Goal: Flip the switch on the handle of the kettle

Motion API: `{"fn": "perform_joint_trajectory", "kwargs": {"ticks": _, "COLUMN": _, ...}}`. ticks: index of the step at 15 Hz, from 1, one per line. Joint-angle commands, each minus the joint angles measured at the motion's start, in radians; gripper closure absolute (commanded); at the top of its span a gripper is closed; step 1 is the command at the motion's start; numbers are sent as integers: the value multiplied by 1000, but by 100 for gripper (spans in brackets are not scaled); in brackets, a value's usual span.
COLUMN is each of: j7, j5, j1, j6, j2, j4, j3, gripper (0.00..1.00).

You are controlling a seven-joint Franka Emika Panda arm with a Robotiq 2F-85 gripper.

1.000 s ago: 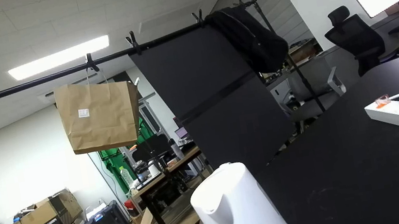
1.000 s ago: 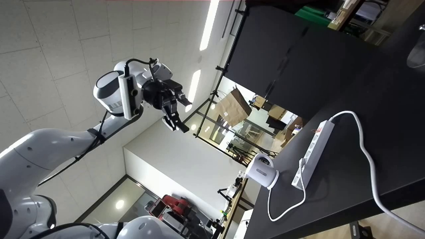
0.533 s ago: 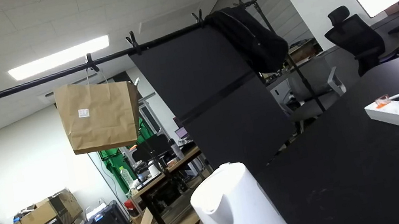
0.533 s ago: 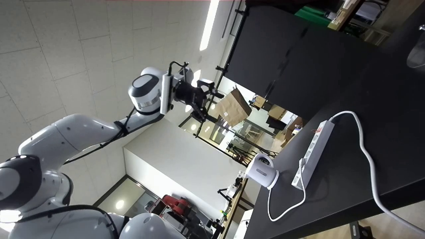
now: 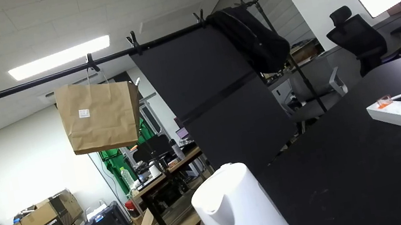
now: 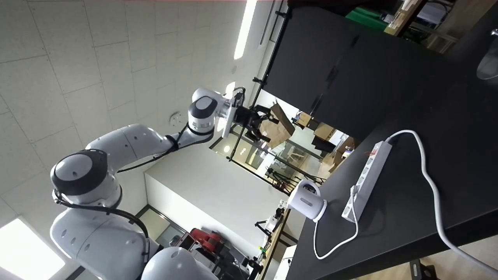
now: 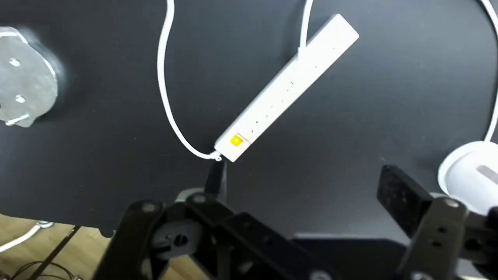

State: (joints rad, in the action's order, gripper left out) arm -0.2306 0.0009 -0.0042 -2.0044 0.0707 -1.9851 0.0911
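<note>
The white kettle [image 5: 250, 213] stands on the black table at the bottom of an exterior view, spout facing the camera. It also shows whole in an exterior view [image 6: 307, 203], with its loop handle [image 6: 316, 187] at the upper right. The switch on the handle is too small to make out. In the wrist view part of the kettle [image 7: 476, 181] is at the right edge, partly behind the right finger; its handle does not show. My gripper [image 6: 271, 130] is high above the table, apart from the kettle. In the wrist view the gripper [image 7: 303, 179] is open with nothing between its fingers.
A white power strip [image 7: 284, 89] with a lit yellow switch and cords lies on the black table [image 6: 408, 186] near the kettle. A clear plastic object [image 7: 25, 77] lies at the left in the wrist view. A paper bag [image 5: 98, 116] hangs from a black bar.
The arm has moved right and slightly down in an exterior view, toward the kettle's side. Dark shapes now show at the top right edge of an exterior view. The kettle has not moved.
</note>
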Motion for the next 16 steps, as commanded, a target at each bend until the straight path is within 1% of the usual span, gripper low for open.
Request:
{"fn": "perform_joint_trajectory", "kwargs": {"ticks": 1, "j7": 122, "j5": 107, "j1": 18, "j6": -3, "j2": -108, "j4": 150, "j3": -54, "gripper": 0}}
{"fn": "perform_joint_trajectory", "kwargs": {"ticks": 3, "j7": 136, "j5": 154, "j1": 34, "j6": 15, "j2": -150, "j4": 203, "j3": -89, "gripper": 0}}
{"fn": "perform_joint_trajectory", "kwargs": {"ticks": 4, "j7": 127, "j5": 152, "j1": 43, "j6": 63, "j2": -166, "j4": 230, "j3": -106, "gripper": 0}}
{"fn": "perform_joint_trajectory", "kwargs": {"ticks": 5, "j7": 92, "j5": 135, "j1": 25, "j6": -2, "j2": -119, "j4": 148, "j3": -95, "gripper": 0}}
{"fn": "perform_joint_trajectory", "kwargs": {"ticks": 8, "j7": 103, "j5": 139, "j1": 43, "j6": 27, "j2": -154, "j4": 191, "j3": -118, "gripper": 0}}
{"fn": "perform_joint_trajectory", "kwargs": {"ticks": 16, "j7": 103, "j5": 139, "j1": 38, "j6": 36, "j2": -156, "j4": 197, "j3": -115, "gripper": 0}}
